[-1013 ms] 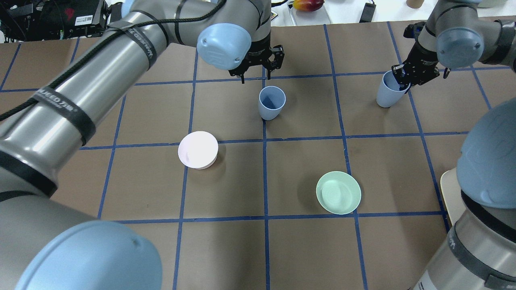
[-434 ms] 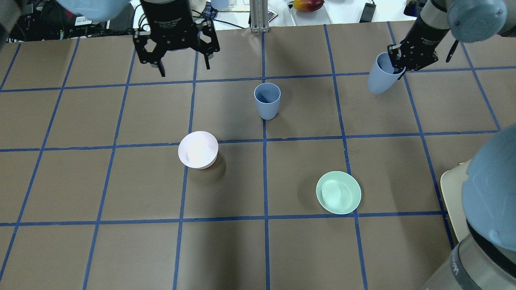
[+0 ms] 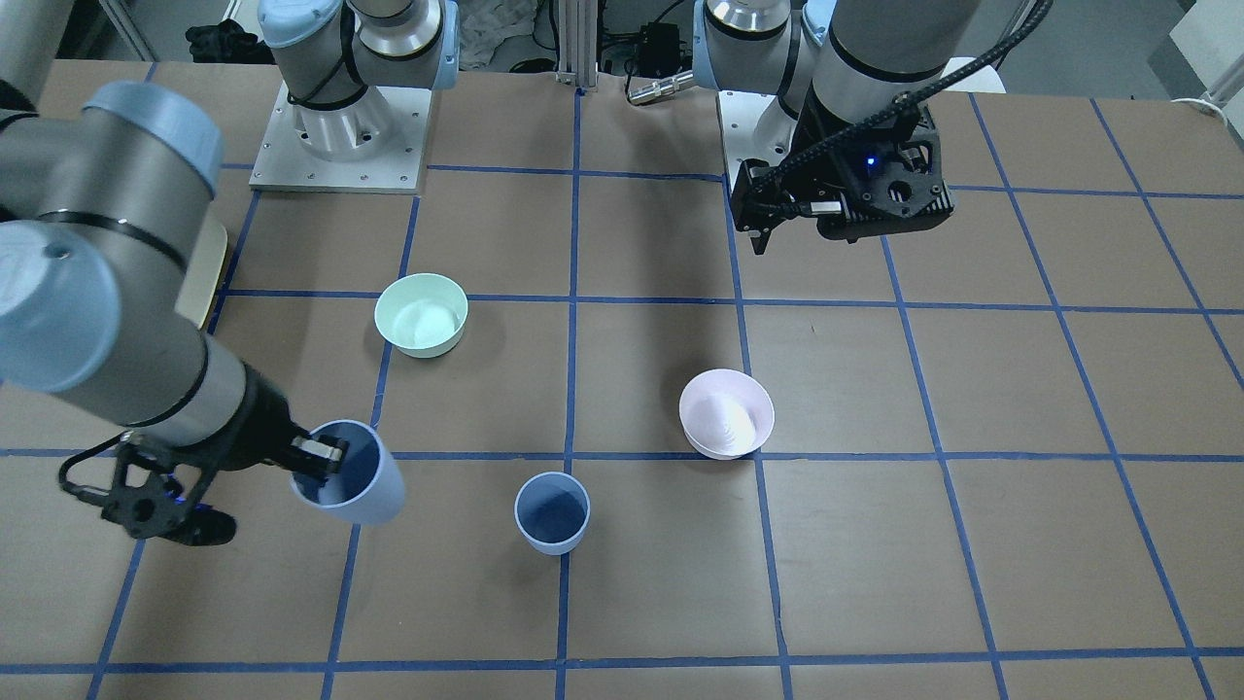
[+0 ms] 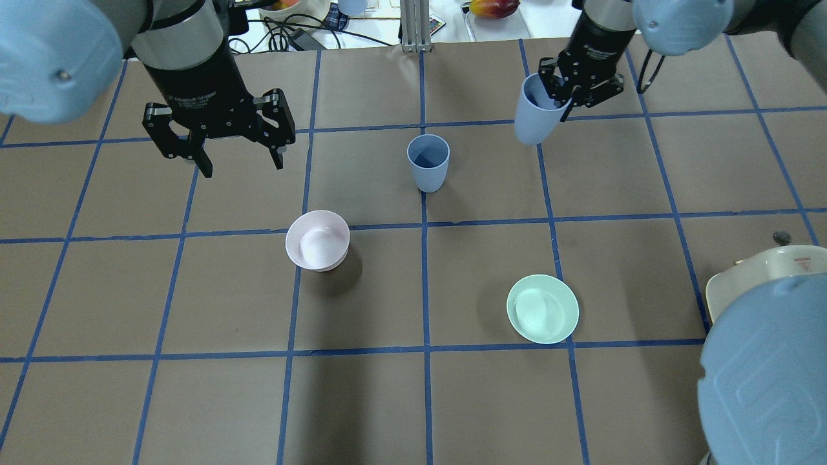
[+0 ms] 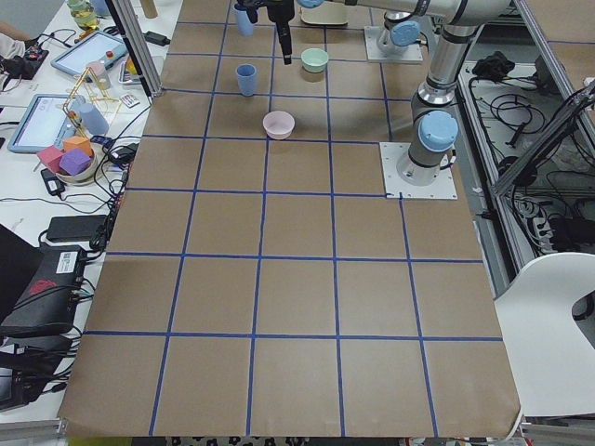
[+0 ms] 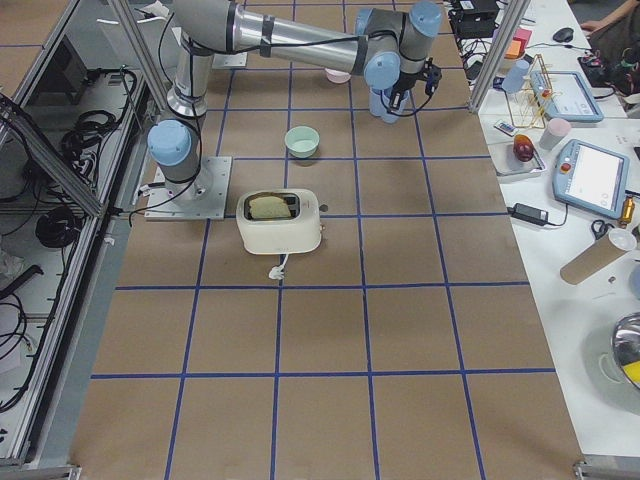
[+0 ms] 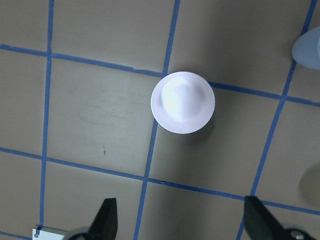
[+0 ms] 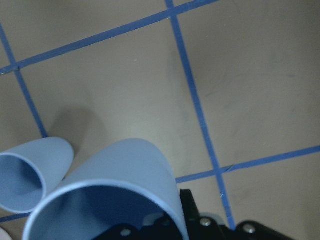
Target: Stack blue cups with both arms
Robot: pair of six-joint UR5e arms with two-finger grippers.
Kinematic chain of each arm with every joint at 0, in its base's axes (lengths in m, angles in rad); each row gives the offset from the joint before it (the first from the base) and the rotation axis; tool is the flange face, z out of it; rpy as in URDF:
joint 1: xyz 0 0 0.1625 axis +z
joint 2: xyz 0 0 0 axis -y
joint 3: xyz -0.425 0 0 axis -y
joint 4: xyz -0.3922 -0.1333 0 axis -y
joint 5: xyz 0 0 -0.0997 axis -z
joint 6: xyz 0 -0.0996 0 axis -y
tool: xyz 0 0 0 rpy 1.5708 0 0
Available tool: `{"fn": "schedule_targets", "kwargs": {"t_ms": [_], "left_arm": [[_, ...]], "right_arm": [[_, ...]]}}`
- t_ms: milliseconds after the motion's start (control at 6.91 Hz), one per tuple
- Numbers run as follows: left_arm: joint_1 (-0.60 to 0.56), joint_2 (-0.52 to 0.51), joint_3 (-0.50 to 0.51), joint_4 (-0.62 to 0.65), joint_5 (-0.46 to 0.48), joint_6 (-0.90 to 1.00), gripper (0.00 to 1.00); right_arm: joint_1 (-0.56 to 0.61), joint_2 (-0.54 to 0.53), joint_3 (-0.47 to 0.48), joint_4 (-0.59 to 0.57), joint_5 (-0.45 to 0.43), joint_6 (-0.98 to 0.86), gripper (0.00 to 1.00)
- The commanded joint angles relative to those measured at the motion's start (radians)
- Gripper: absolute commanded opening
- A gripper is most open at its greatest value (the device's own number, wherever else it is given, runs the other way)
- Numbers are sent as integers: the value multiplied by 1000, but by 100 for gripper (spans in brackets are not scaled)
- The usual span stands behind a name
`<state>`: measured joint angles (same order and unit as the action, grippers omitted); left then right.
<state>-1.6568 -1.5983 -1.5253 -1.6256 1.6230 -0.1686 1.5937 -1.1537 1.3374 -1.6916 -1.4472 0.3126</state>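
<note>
Left gripper [image 4: 242,166] empty above the table [image 4: 362,400]; right gripper [image 4: 561,102] carrying a cup by its rim.
Towards the far-left corner, the left gripper hangs over bare paper with its jaws spread wide and nothing between them. The pink bowl [image 4: 317,240] sits just left of the table's middle, nearer than that gripper. The standing blue cup [image 4: 428,161] is upright on the centre line, closer to the far edge than to the middle. The green bowl [image 4: 543,309] lies right of centre, nearer the robot. By the far edge, right of the standing blue cup and apart from it, the held blue cup [image 4: 533,123] hangs tilted, the right gripper pinched tight on its rim, one finger inside and one outside.
</note>
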Motion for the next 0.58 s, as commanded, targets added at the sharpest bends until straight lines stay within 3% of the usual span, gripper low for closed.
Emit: {"fn": "schedule_targets", "kwargs": {"t_ms": [0, 434], "left_arm": [[34, 25, -56, 212, 8, 115, 100], [58, -6, 7, 139, -2, 109, 100]], "right_arm": [[155, -3, 0, -7, 1, 205, 0], [201, 8, 2, -54, 11, 221, 0]]}}
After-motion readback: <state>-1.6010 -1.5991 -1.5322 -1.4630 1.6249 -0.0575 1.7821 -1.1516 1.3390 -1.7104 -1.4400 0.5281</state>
